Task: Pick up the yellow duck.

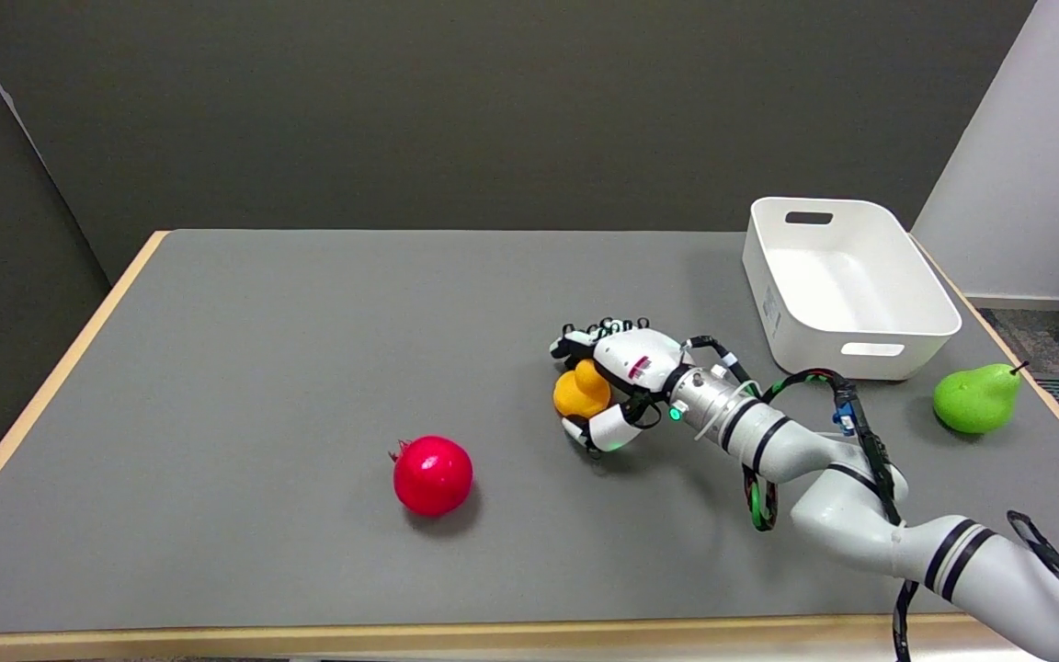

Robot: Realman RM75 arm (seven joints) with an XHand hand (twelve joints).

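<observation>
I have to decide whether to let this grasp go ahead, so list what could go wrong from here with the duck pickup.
1. The right hand wraps around the yellow duck, but the contact is partly hidden; if the grip is loose, the rounded duck could slip out on the lift.
2. The duck appears to sit at the fingertips rather than deep in the palm, so it may squeeze forward onto the table.
3. The red pomegranate lies nearby; a dropped duck could knock it rolling.

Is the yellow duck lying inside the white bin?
No, the yellow duck sits on the grey table within the robot hand, well apart from the white bin.
</observation>
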